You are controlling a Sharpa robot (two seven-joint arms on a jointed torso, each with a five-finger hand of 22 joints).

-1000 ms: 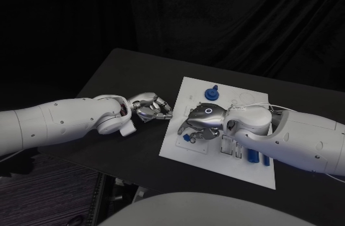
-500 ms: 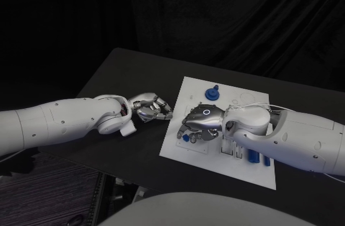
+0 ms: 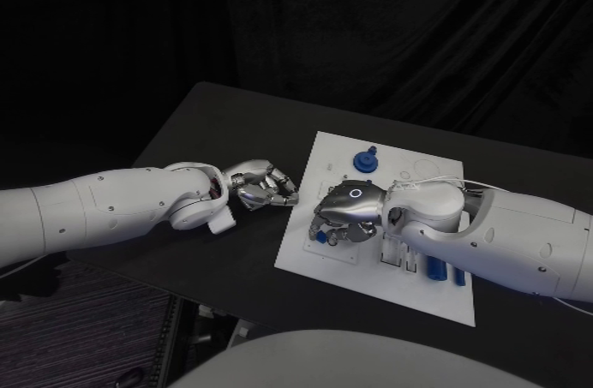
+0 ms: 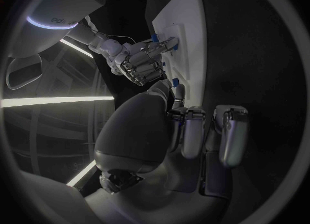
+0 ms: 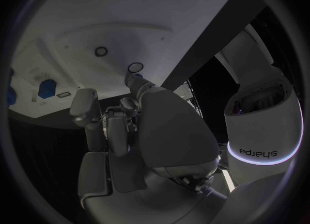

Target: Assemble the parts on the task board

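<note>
Fingers of the right hand (image 3: 346, 210) curl down onto the board (image 3: 420, 302) near its left edge, touching a small blue part (image 3: 320, 236); whether they pinch it I cannot tell. That part looks light, rigid and smooth, likely slippery, so best taken across its sides. The left hand (image 3: 262, 186) hovers curled and empty above the surface (image 3: 223, 114) beside the board. Counted blue parts: one knob (image 3: 363, 160) far up, two pegs (image 3: 435, 269) right.
</note>
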